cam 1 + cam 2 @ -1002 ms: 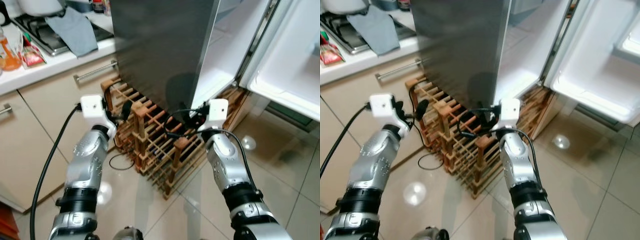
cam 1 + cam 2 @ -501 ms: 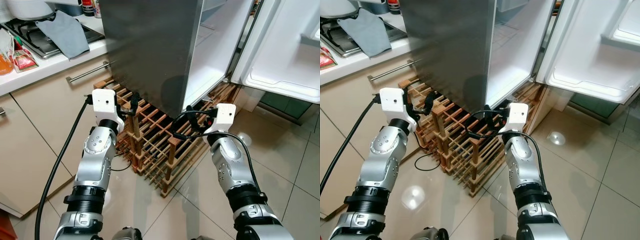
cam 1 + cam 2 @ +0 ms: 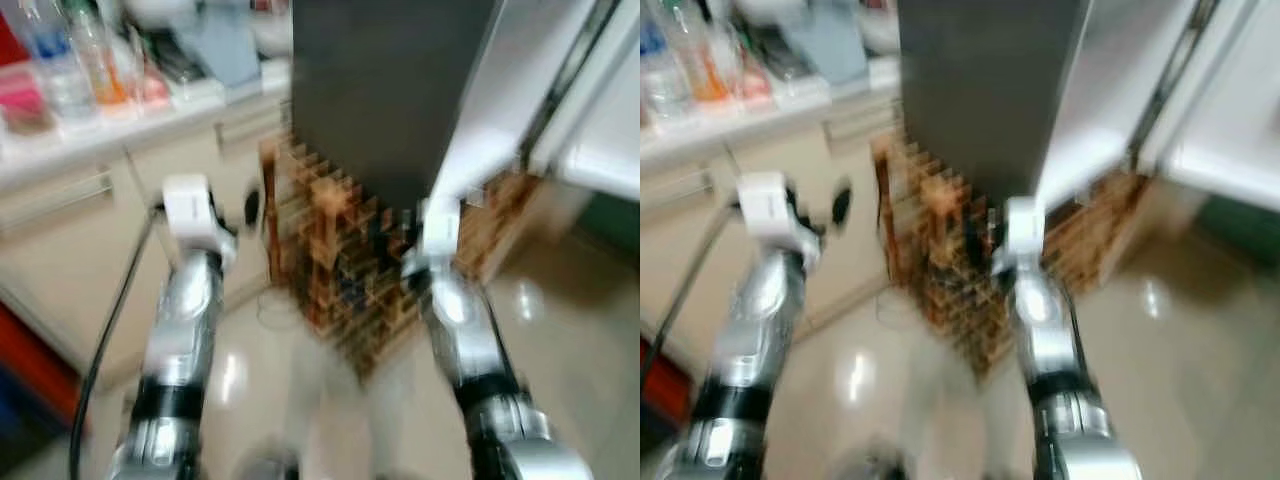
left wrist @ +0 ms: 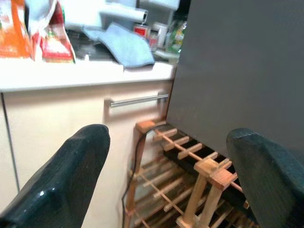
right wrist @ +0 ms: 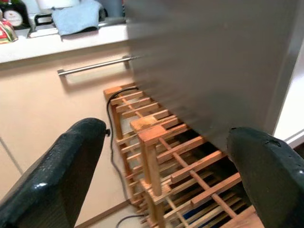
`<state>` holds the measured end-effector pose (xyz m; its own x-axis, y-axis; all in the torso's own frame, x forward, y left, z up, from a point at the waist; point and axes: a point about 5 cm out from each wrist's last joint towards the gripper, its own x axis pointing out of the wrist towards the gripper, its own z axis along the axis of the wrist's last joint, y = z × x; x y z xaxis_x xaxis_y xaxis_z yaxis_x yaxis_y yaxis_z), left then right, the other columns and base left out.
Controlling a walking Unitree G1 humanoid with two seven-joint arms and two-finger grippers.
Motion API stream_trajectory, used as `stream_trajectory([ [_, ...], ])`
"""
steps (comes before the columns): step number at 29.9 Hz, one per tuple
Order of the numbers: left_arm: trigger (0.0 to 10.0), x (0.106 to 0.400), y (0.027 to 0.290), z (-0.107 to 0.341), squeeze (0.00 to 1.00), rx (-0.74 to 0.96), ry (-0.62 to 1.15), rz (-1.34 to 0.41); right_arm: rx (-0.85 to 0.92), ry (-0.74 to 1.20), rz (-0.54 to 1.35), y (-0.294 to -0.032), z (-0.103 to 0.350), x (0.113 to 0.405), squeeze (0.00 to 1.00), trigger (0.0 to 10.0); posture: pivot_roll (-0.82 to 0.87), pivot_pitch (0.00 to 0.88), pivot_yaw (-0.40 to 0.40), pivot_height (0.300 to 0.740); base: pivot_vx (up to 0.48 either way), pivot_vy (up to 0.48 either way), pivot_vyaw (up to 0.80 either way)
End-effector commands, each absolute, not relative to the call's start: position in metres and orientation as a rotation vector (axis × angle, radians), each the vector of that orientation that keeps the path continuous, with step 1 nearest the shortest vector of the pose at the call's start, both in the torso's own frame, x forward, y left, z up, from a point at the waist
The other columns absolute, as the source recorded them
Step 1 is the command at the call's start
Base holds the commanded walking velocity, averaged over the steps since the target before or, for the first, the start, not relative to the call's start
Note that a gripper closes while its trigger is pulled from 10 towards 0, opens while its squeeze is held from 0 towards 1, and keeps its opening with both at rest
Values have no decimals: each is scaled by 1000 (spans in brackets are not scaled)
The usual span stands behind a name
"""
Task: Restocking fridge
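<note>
**Inspector:** What is changing since half a second ago?

**Assistant:** The head camera is swinging towards the robot's left, so both eye views are blurring. More of the pale worktop (image 3: pixel 130 125) is coming into frame, with blurred plastic bottles (image 3: pixel 75 75) standing along its front edge; those were barely in frame a moment ago. That is the camera moving, not the objects.

**Inspector:** Left to right, what are the arms doing?

**Assistant:** The left gripper (image 4: pixel 166 175) is being held out ahead of the cream cupboard front with the steel bar handle (image 4: pixel 135 100), its black fingers (image 4: pixel 61 175) spread wide and holding nothing. The slatted wooden wine rack (image 3: pixel 345 260) is standing on the floor between the arms, under the dark grey fridge side panel (image 3: pixel 385 80). The right gripper (image 5: pixel 166 171) is likewise spread apart and empty. Farther right, the white fridge door (image 3: pixel 600 120) is standing open.

**Inspector:** Meaning for restocking?

**Assistant:** In my judgement the robot is turning from the fridge to the worktop to fetch stock; nothing is picked up yet.
</note>
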<state>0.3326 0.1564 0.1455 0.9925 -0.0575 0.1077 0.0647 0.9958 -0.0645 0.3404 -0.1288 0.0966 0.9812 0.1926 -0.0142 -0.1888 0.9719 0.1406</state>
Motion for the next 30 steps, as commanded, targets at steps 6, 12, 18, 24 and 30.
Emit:
stream_trajectory([
  [6, 10000, 331, 158, 138, 0, -36, -83, -48, 129, 49, 187, -131, 87, 333, 0, 10000, -13, 0, -13, 740, -241, 0, 677],
  [12, 10000, 330, 155, 141, 0, 0, -107, -60, 54, 58, 211, -125, 84, 332, 0, 10000, -4, 0, -25, 740, 0, -59, 169],
  [18, 10000, 333, 150, 143, 0, 56, -108, -46, 69, 55, 225, -120, 86, 334, 0, 10000, 9, 0, -28, 740, 0, -441, 630],
  [24, 10000, 335, 155, 142, 0, 70, -100, 5, 81, 42, 225, -117, 91, 337, 0, 10000, 6, 0, -35, 740, 81, -420, 569],
  [30, 10000, 337, 157, 138, 0, 74, -60, 62, 62, 47, 243, -119, 89, 337, 0, 10000, 15, 0, -46, 740, 256, -402, 557],
])
